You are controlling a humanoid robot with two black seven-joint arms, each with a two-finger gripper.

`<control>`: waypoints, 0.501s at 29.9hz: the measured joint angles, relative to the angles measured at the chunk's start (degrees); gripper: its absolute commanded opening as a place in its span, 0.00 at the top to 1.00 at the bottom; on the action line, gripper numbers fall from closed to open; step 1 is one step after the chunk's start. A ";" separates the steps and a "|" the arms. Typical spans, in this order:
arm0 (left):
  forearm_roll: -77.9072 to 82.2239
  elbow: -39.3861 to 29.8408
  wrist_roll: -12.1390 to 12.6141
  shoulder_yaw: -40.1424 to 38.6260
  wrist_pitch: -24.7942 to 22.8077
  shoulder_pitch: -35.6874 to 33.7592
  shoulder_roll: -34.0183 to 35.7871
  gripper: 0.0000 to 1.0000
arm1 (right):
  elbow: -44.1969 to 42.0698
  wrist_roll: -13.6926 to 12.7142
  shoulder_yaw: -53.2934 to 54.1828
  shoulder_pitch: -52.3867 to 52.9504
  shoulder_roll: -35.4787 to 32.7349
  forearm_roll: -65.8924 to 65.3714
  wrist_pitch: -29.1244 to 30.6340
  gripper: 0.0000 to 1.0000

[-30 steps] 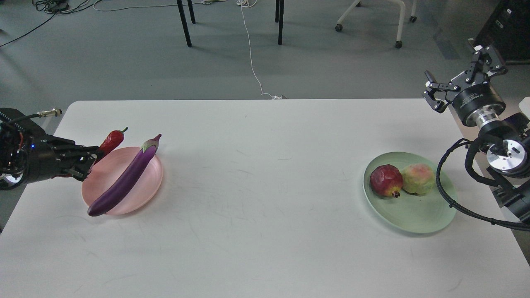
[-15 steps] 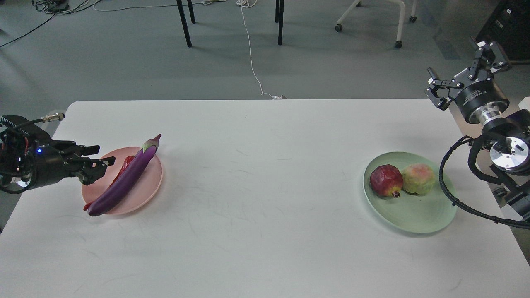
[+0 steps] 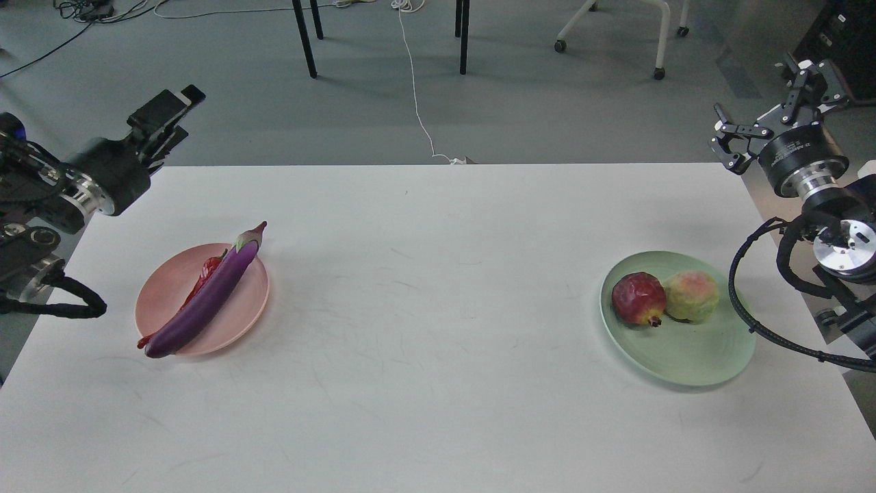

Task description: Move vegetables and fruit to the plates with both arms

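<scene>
The purple eggplant (image 3: 209, 298) lies slantwise across the pink plate (image 3: 164, 301), its lower end past the rim. The red chili pepper (image 3: 206, 272) lies on that plate against the eggplant's left side, partly hidden. The dark red fruit (image 3: 638, 298) and the yellow-green fruit (image 3: 692, 296) sit side by side on the green plate (image 3: 684, 359). My left gripper (image 3: 179, 115) is raised beyond the table's far left corner, open and empty. My right gripper (image 3: 770, 103) is raised beyond the far right corner, open and empty.
The white table (image 3: 438, 329) spans the view. The right arm's black cable (image 3: 746, 322) loops over the green plate's right rim. Chair and table legs (image 3: 304, 38) and a white cord (image 3: 414, 89) are on the floor behind.
My left gripper let go of the chili, which now lies on the pink plate beside the eggplant. The left arm then rose and pulled back. The right gripper drifted slightly right.
</scene>
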 measured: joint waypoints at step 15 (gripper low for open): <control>-24.57 19.86 0.54 -18.82 -12.84 -0.39 -17.86 0.02 | -3.07 -1.06 9.01 -0.17 5.12 0.75 0.26 0.01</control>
